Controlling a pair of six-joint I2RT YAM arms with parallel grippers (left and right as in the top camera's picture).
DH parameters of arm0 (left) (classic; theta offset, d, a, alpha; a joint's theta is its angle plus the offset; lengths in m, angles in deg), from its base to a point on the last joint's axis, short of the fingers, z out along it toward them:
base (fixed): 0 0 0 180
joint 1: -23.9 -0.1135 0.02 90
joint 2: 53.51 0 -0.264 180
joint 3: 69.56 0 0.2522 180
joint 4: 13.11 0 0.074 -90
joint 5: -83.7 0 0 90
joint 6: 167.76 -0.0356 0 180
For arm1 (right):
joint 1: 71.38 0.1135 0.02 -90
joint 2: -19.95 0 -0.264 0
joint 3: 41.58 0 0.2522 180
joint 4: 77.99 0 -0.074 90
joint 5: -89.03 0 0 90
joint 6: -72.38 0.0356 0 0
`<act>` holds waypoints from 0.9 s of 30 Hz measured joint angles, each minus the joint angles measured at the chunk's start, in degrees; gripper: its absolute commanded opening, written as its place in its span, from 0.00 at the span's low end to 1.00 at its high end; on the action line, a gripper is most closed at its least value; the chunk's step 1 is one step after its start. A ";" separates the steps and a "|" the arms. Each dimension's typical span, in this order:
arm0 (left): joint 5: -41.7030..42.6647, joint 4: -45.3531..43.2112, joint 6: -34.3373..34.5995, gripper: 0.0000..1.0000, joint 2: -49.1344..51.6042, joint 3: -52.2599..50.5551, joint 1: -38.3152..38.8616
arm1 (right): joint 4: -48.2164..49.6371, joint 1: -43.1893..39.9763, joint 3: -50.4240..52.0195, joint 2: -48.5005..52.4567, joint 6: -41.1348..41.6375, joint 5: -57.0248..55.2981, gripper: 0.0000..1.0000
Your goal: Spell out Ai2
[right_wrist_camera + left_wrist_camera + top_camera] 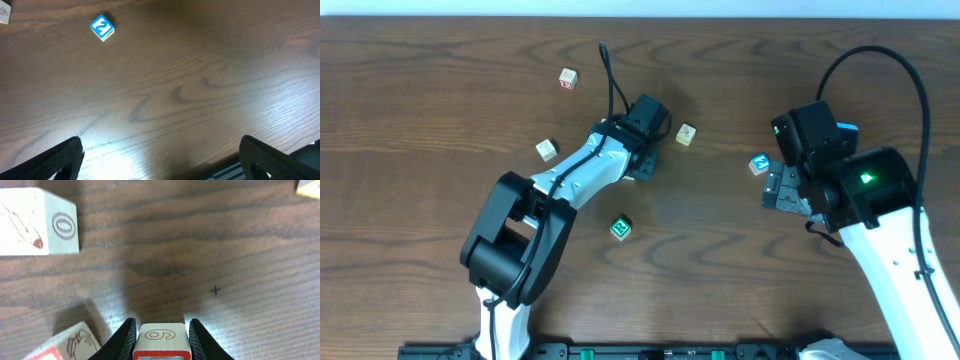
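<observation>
Blocks lie scattered on the wooden table (440, 60). The blue "2" block (759, 164) sits right of centre, just left of the right gripper (785, 190) and untouched by it. That gripper's fingers are spread wide, with nothing held. A green block (621, 228) lies near centre and a tan block (686, 134) farther back. A red-edged block (161, 339), marked 6 or 9 (cannot be told), is clamped by the left gripper (161, 325). A pale block marked 0 (37, 222) lies far left of it.
</observation>
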 measured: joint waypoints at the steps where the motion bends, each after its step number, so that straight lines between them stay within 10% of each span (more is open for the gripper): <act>1: -0.11 -0.79 0.42 0.21 0.00 0.00 0.00 | -0.04 0.00 0.00 0.00 0.00 0.00 0.99; 27: -0.11 6.99 2.19 0.05 8.20 14.88 0.00 | -1.18 0.00 0.00 0.00 0.00 0.02 0.99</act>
